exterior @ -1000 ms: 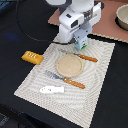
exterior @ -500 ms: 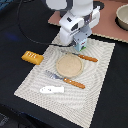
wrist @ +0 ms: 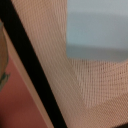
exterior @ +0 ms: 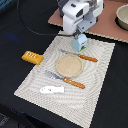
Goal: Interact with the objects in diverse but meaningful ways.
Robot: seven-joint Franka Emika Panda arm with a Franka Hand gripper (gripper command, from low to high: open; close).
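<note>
The white-and-blue milk carton [exterior: 79, 44] stands on the woven placemat [exterior: 100, 75], near its far edge. My gripper [exterior: 78, 37] is right over the carton's top, and a fingertip shows below the white hand. In the wrist view a pale carton face [wrist: 95, 25] fills much of the blurred picture above the mat weave [wrist: 55, 65]; no fingers show there. The golden bread loaf [exterior: 31, 57] lies just off the mat at the exterior view's left. The white fish piece [exterior: 52, 89] lies on the mat's near part. The pale cream bowl [exterior: 121, 17] sits far off at the exterior view's right.
A round tan plate [exterior: 68, 65] sits mid-mat between an orange-handled knife [exterior: 80, 56] and an orange-handled fork [exterior: 65, 80]. The bowl rests on a brown board [exterior: 107, 25] behind the mat. A black cable [exterior: 27, 25] runs over the dark table.
</note>
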